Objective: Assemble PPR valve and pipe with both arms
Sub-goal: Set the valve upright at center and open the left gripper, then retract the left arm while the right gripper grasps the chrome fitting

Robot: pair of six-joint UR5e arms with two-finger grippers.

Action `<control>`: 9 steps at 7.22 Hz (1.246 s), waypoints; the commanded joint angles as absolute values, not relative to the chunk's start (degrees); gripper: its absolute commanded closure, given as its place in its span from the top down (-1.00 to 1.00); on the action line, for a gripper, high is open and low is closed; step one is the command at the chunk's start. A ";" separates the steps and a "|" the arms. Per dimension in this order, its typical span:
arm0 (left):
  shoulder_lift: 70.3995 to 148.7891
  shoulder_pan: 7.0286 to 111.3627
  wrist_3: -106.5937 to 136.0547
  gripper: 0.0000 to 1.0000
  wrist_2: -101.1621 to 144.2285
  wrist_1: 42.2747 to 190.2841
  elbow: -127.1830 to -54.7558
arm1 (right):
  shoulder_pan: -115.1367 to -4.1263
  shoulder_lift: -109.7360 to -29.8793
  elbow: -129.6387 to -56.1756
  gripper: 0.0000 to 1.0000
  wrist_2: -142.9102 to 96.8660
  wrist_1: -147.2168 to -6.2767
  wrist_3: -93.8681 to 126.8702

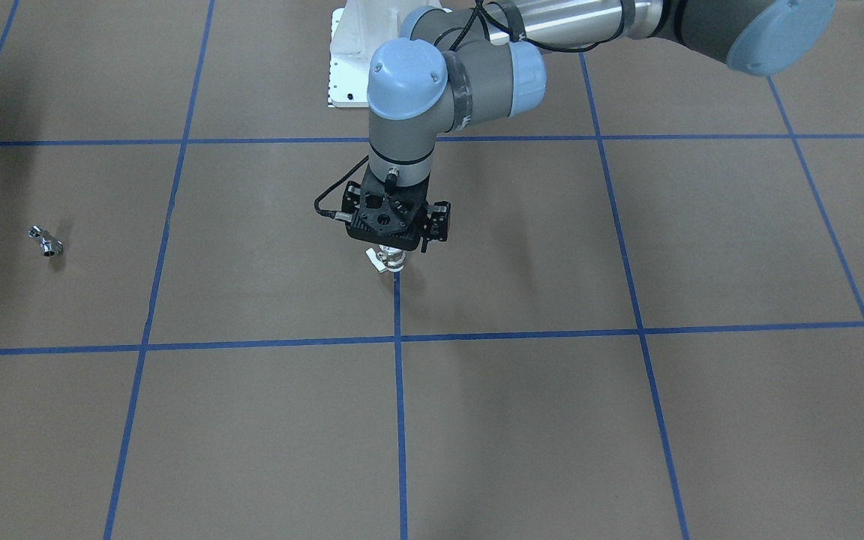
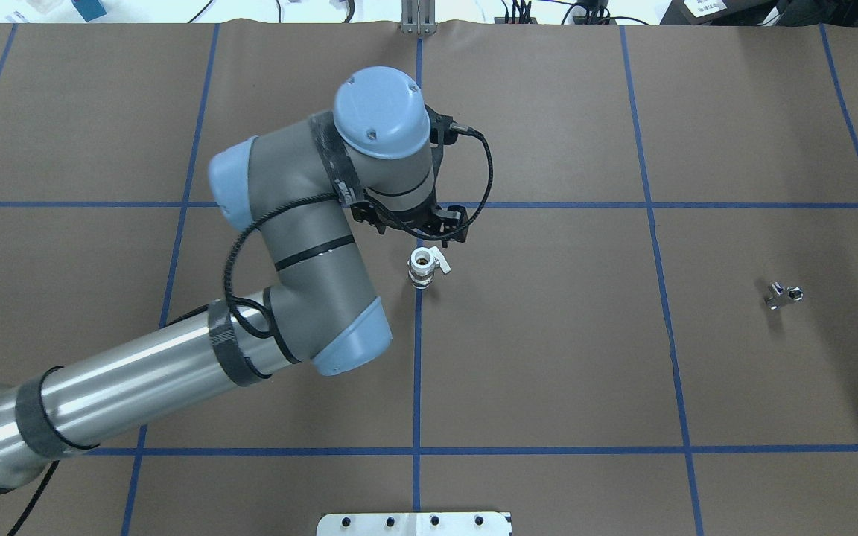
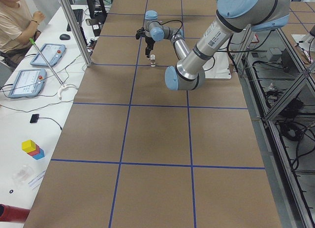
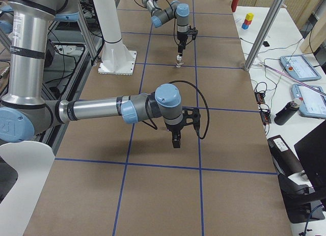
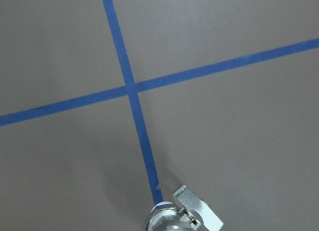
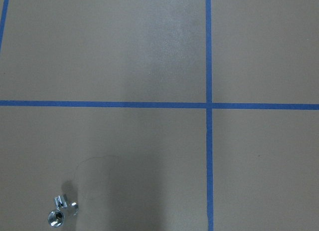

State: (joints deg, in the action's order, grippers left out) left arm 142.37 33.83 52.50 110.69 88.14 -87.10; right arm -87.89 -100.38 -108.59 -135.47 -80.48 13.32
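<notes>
Left arm (image 2: 310, 246) bent, wrist down, left gripper (image 1: 394, 250) over PPR valve (image 2: 423, 266); valve upright, opening up, tabletop (image 2: 548, 357) centre. Gripper closure: cannot tell.

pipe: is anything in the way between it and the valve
Nothing visible does. In the overhead view, only flat blue tape lines cross the brown paper between the pipe and the valve. The front view shows the same bare stretch.
</notes>
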 commanded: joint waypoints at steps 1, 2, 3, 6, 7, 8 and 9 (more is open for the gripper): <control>130.59 39.87 41.73 1.00 114.42 77.66 -106.77 | -87.89 -100.37 -109.42 0.99 -137.45 -80.51 15.89; 125.56 45.04 31.05 1.00 116.70 73.34 -113.23 | -86.06 -100.37 -110.99 0.99 -137.46 -80.51 19.39; 119.16 51.61 20.24 1.00 119.07 73.21 -115.81 | -83.17 -100.28 -112.40 0.99 -136.76 -80.51 24.04; 106.55 70.34 -3.12 1.00 126.18 73.65 -115.14 | -71.06 -100.37 -113.91 0.99 -130.45 -74.65 28.04; 100.08 73.71 -3.77 1.00 126.47 74.00 -113.92 | -67.80 -100.46 -113.99 0.99 -129.39 -73.05 28.12; 97.32 74.44 -4.21 1.00 126.47 80.88 -111.82 | -65.50 -100.72 -113.91 0.99 -128.94 -72.95 28.12; 93.03 74.36 -3.87 1.00 126.39 87.99 -111.45 | -62.78 -101.07 -113.91 0.99 -127.80 -72.95 27.86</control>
